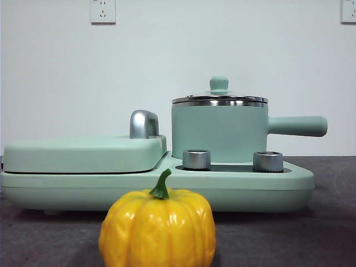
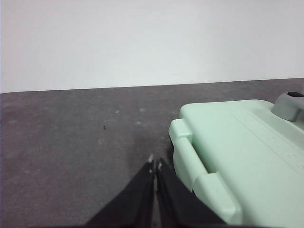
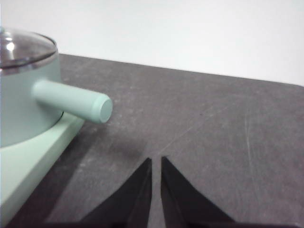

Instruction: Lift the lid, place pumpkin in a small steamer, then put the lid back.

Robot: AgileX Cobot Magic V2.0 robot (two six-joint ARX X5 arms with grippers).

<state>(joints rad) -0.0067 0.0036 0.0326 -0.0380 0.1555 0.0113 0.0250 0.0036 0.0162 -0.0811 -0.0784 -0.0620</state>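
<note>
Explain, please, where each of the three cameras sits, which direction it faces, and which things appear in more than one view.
Front view: low, at table height, looking level across; yellow ribbed toy pumpkin nearest, mint-green steamer pot with its glass lid behind; no arm visible.
Left wrist view: on the left arm, facing the grey table and the flat mint-green rectangular cover; left tool shut.
Right wrist view: on the right arm, facing the pot's straight side handle; right tool shut.
Shared: pot and lid in front and right wrist; cover in front and left wrist.
</note>
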